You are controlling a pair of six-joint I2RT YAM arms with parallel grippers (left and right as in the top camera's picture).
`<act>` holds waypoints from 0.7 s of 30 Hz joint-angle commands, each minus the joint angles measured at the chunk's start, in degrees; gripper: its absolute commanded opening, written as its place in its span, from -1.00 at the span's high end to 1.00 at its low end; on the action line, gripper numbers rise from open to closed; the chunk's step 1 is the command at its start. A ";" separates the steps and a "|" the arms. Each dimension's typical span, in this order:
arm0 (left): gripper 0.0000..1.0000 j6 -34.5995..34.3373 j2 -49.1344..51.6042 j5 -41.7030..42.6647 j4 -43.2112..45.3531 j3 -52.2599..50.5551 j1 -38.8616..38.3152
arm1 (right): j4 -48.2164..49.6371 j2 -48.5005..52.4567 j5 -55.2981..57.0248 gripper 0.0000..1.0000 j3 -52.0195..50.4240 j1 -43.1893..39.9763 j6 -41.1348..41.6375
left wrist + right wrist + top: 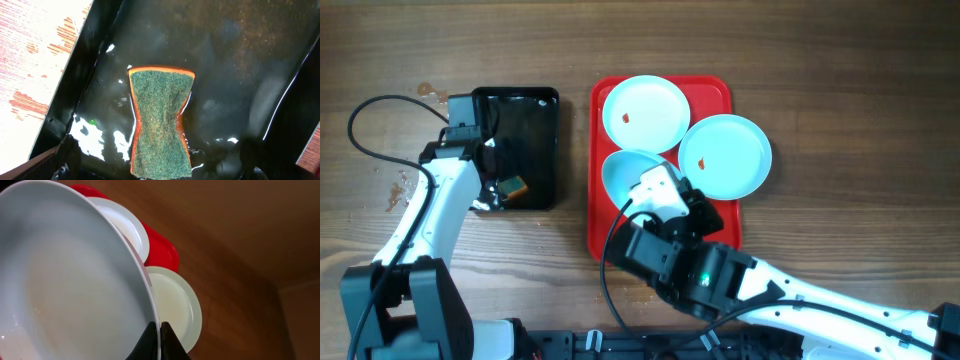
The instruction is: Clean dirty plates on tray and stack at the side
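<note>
Three pale blue-white plates are on or over the red tray point(600, 225). One plate point(645, 112) at the tray's far left and one point(725, 155) at its right edge lie flat, each with a small red smear. The third plate point(620, 170) is tilted up on edge. My right gripper point(650, 188) is shut on its rim, as the right wrist view shows: gripper point(159, 335), plate point(65, 280). My left gripper point(159, 175) is open over the black tray, its dark fingers on either side of a green-and-orange sponge point(161, 122).
The black tray point(535, 120) holds shallow water and the sponge point(512, 186), left of the red tray. Water spots mark the wood at the far left point(395, 190). In the right wrist view the two flat plates point(127, 222) point(175, 300) and the red tray point(160, 245) lie behind the held plate.
</note>
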 commanded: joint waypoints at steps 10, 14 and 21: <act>-1.00 0.13 -0.04 0.28 0.00 -0.26 0.31 | 7.58 -0.52 13.35 0.91 1.27 1.79 -12.41; -1.00 0.13 -0.04 0.26 0.00 -0.26 0.31 | 8.83 -0.52 13.35 0.91 1.27 1.79 -12.46; -1.00 0.13 -0.04 0.26 0.00 -0.26 0.31 | 8.83 -0.50 11.91 0.91 1.16 1.46 -12.04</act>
